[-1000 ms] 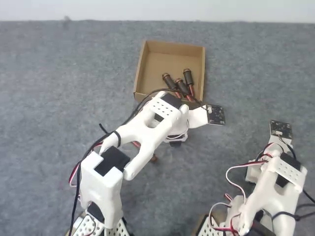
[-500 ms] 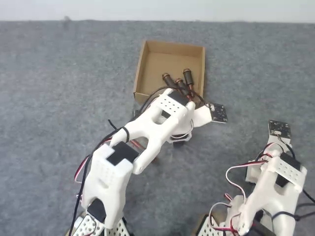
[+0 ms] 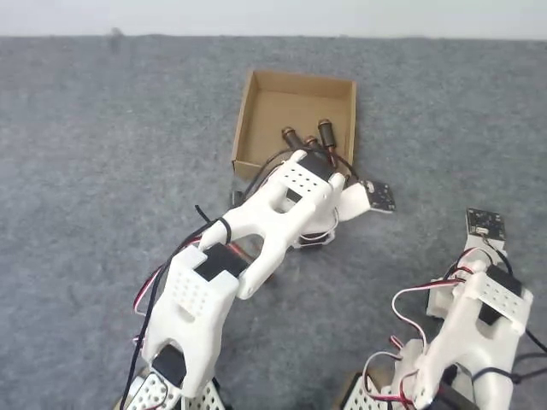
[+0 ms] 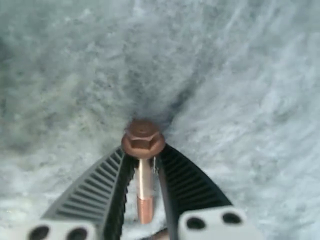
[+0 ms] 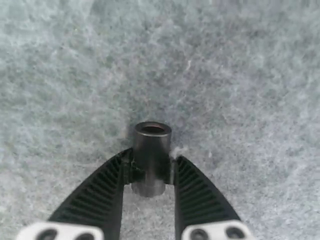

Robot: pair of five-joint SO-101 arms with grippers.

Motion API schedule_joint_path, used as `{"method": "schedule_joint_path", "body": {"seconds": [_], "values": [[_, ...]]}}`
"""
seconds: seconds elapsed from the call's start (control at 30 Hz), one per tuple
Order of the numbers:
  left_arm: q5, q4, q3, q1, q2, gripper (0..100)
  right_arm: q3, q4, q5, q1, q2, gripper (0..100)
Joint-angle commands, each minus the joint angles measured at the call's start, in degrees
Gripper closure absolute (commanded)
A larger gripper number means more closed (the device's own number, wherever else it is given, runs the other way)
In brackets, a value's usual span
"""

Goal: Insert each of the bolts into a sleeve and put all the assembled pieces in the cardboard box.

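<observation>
- Left gripper (image 4: 143, 153): ribbed jaws pinch the copper bolt (image 4: 143, 141) on its shank, just under the hex head. The head points away from the wrist and the threaded end points back between the jaws.
- Whether the bolt head touches the grey mat (image 4: 240, 75) or hangs just above it is not clear; there is a dark shadow right under it.
- Right gripper (image 5: 152, 158): jaws pressed on the back half of the dark sleeve (image 5: 152, 145), which lies on its side with its open bore showing and unobstructed.
- Cardboard box (image 3: 246, 111): three assembled pieces (image 3: 325, 135) lie in the corner nearest the arms. The left arm (image 3: 282, 205) sits just beside the box's near wall; the right arm (image 3: 479, 312) is well apart from the box, on the side nearest the arm bases.
- Step in hand, as judged: mate bolt and sleeve.
- Technique: the thread tip must lead, so the bolt likely needs turning round first. Line shank and bore on one axis, feed slowly, and keep the sleeve clamped far back so the jaws stay off the bore.
- Risk: a tilted entry would jam or twist the sleeve in its grip.
</observation>
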Motion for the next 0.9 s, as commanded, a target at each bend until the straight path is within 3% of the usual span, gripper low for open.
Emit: {"method": "schedule_joint_path", "body": {"seconds": [0.0,0.4,0.63,0.87], "values": [[6.7,0.0,-1.9,-0.1,-2.5,96,-0.2,-0.3,0.5,0.4,-2.0,99.1],[28.6,-6.3,0.5,-3.3,-9.2,96,-0.2,-0.4,0.5,0.4,-1.7,99.1],[29.1,-16.5,13.6,-4.9,-21.2,96,-0.2,-0.4,0.5,0.4,-1.7,99.1],[29.2,-20.9,22.4,-8.3,-31.3,96,-0.3,-0.4,0.5,0.4,-1.6,99.1]]}}
